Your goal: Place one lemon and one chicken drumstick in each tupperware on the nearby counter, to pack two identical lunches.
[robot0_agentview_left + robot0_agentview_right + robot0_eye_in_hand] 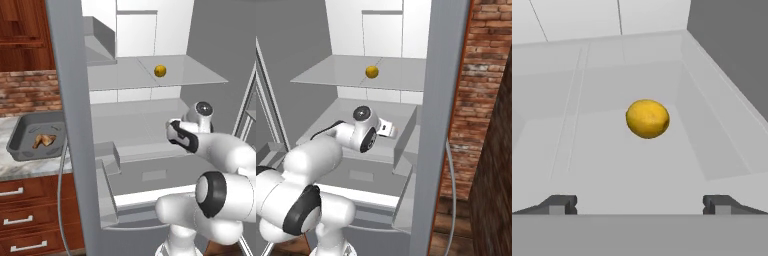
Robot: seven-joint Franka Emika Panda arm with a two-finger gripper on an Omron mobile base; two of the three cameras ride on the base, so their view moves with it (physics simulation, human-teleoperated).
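A yellow lemon (pixel 160 70) (pixel 372 72) lies alone on the upper glass shelf (pixel 200 75) inside the open fridge. In the hand view a second lemon, on the lower shelf, sits straight ahead, some way beyond my gripper (pixel 640 205), whose dark fingertips (pixel 562 204) stand wide apart with nothing between them. The hand (pixel 175 132) (pixel 387 130) hovers over the lower shelf, above and nearer than that second lemon. On the marbled counter (pixel 7 127) at left stands a dark grey tupperware (pixel 20 150) holding a browned chicken drumstick (pixel 44 140).
The fridge's grey side wall (pixel 70 125) stands between the shelves and the counter. Door bins (pixel 107 165) jut out below it. Reddish-brown drawers (pixel 20 220) sit under the counter, and a brick wall (pixel 481 75) rises to the right of the fridge.
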